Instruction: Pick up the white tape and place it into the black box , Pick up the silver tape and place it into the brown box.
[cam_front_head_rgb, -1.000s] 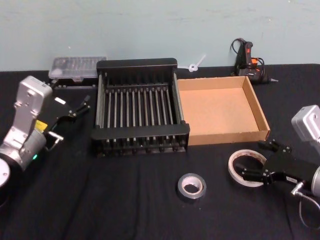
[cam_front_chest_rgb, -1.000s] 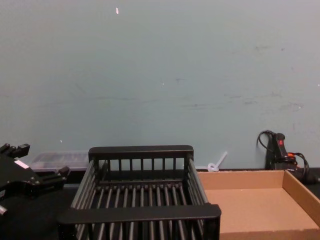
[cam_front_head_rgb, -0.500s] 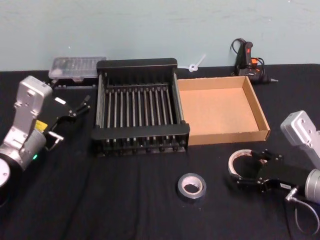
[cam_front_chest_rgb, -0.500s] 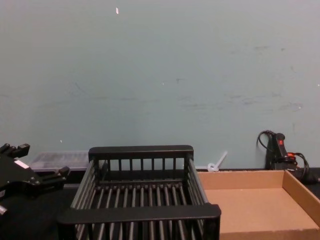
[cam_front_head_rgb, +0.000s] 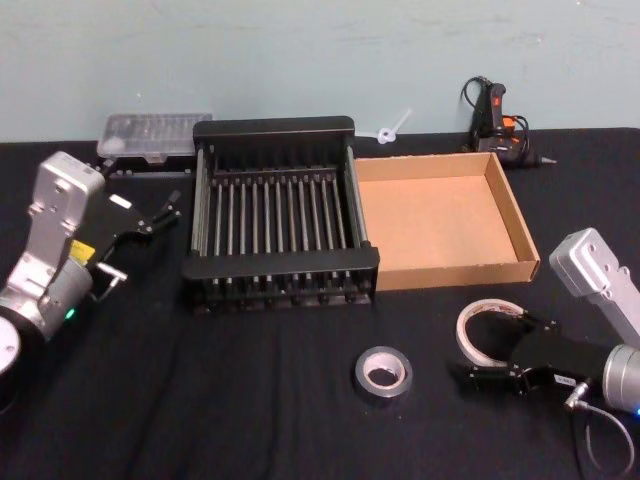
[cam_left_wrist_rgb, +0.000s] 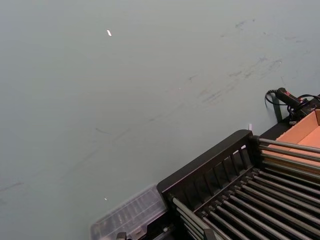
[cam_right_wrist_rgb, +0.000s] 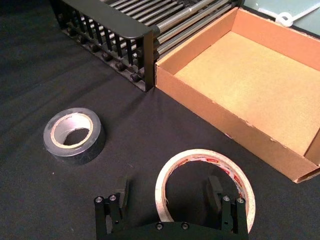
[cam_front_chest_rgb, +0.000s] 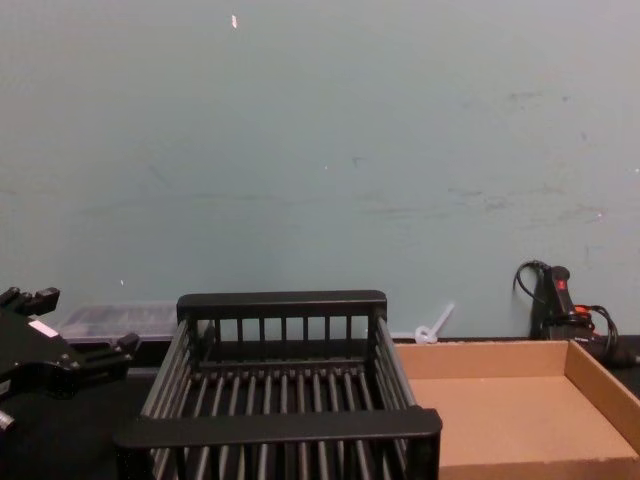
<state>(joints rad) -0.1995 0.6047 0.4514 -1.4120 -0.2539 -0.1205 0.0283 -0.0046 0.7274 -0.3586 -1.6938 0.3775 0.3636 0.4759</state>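
The white tape (cam_front_head_rgb: 487, 312) lies flat on the black cloth in front of the brown box (cam_front_head_rgb: 525, 240). My right gripper (cam_front_head_rgb: 497, 351) is open and low over it. In the right wrist view one finger stands inside the white tape (cam_right_wrist_rgb: 200, 154) and the other outside its wall, with the right gripper (cam_right_wrist_rgb: 167, 195) straddling that wall. The silver tape (cam_front_head_rgb: 383, 373) (cam_right_wrist_rgb: 98, 141) lies flat to its left. The black box (cam_front_head_rgb: 270, 270) (cam_right_wrist_rgb: 115, 25) (cam_front_chest_rgb: 280, 425) and the brown box (cam_right_wrist_rgb: 215, 107) (cam_front_chest_rgb: 600, 385) hold nothing. My left gripper (cam_front_head_rgb: 160, 212) (cam_front_chest_rgb: 75, 335) is parked open, left of the crate.
A clear plastic case (cam_front_head_rgb: 155, 135) (cam_left_wrist_rgb: 130, 217) sits behind the crate's left corner. A black and orange tool (cam_front_head_rgb: 495, 115) (cam_front_chest_rgb: 555, 295) with a cable and a small white plastic piece (cam_front_head_rgb: 390, 128) lie at the back by the wall.
My right gripper has swung left and nearer along the white tape, coming down around its wall. Both tapes, both boxes and the left arm have stayed put.
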